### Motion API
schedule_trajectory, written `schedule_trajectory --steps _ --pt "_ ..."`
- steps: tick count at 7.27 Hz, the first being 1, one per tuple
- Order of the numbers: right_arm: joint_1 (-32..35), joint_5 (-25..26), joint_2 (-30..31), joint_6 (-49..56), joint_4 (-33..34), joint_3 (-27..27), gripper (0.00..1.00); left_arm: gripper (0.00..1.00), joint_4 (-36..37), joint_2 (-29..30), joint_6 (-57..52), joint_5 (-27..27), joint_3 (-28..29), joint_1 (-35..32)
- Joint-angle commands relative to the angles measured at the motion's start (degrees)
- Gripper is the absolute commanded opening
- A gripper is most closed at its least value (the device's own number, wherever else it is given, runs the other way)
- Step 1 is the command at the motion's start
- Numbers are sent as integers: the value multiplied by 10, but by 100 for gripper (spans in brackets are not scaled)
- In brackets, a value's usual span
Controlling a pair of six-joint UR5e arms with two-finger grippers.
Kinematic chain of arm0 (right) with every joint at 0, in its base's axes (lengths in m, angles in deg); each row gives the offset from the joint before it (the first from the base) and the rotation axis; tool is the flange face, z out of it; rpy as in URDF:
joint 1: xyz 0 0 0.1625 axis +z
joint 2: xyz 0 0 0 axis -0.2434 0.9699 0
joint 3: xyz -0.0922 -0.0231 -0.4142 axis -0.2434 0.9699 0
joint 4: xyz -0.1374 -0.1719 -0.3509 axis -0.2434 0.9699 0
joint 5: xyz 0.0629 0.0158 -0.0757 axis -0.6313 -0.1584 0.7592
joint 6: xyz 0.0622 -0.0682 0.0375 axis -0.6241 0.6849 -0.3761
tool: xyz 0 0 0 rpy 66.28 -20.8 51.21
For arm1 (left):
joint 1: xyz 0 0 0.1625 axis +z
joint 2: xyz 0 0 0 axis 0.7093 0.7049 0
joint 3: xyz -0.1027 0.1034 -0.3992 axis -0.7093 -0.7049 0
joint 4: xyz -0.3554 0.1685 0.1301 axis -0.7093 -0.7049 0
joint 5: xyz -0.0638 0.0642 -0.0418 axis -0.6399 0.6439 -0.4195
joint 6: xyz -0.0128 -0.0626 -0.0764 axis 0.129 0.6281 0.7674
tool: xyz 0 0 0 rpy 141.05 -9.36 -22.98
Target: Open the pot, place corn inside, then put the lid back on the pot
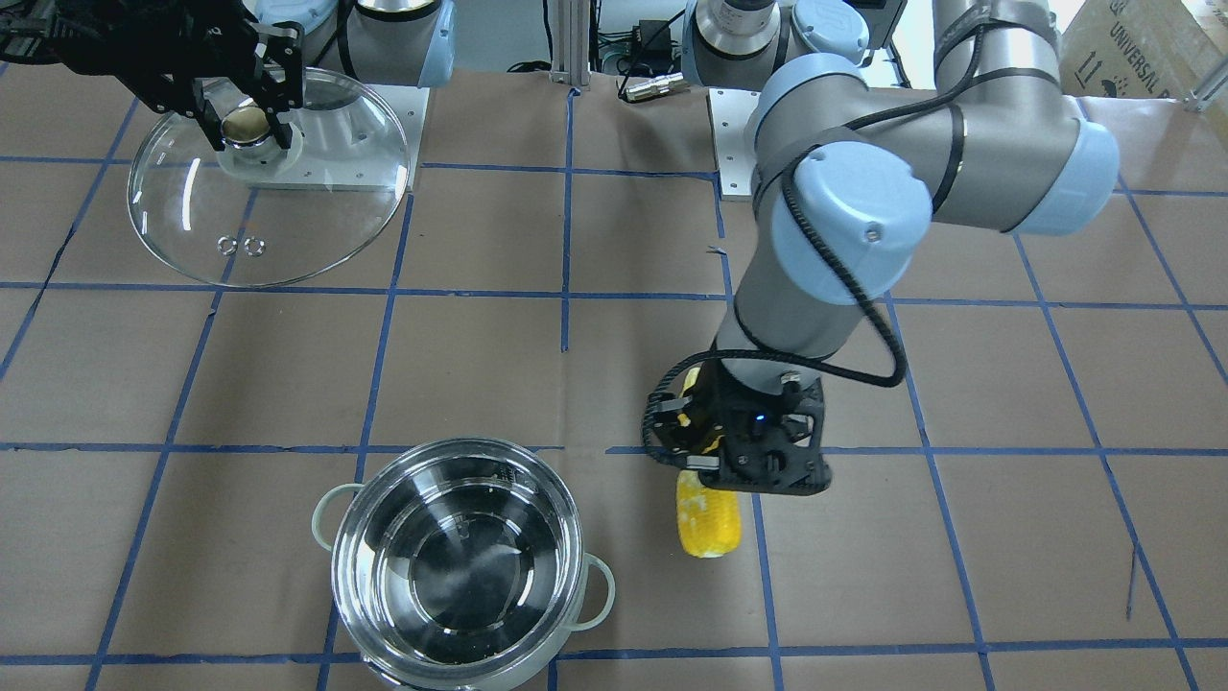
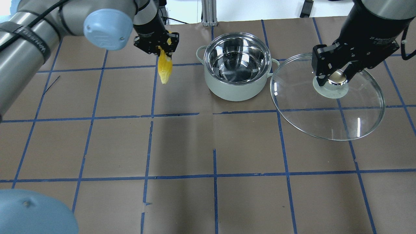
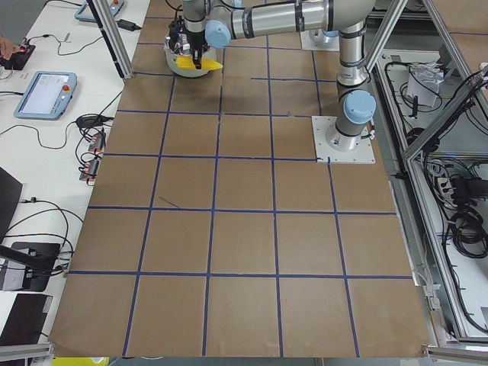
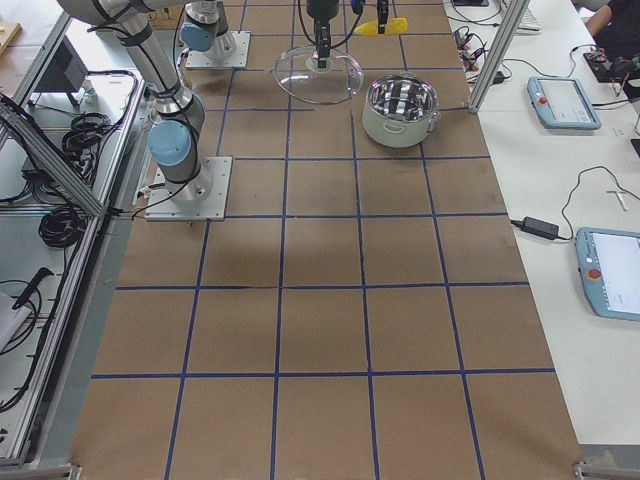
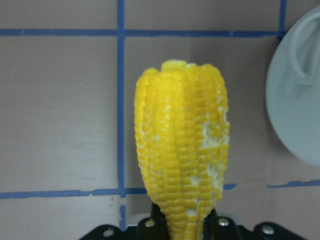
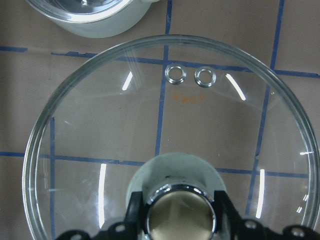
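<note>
The steel pot [image 2: 239, 92] stands open and empty on the table; it also shows in the front view [image 1: 347, 537]. My left gripper [image 2: 161, 48] is shut on the thin end of the yellow corn [image 2: 164, 70] and holds it above the table, to the pot's left in the overhead view. In the left wrist view the corn [image 5: 182, 165] fills the middle and the pot's wall [image 5: 300, 100] is at the right edge. My right gripper [image 2: 336, 78] is shut on the knob of the glass lid [image 2: 325, 113] and holds it beside the pot, on its other side. The lid [image 6: 165, 125] fills the right wrist view.
Brown paper with blue tape lines covers the table [image 2: 214, 146]. My right arm's base plate [image 1: 384, 134] lies behind the lid in the front view. Tablets [image 4: 565, 100] and cables lie on the side bench beyond the pot.
</note>
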Motion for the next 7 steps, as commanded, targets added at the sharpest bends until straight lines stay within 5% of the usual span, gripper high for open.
schedule_trajectory --steps 1,7 --pt "0 -1 2 -2 32 -26 46 11 -8 81 7 12 108 -68" --pt "5 0 2 0 34 -25 46 13 65 122 28 13 124 -100"
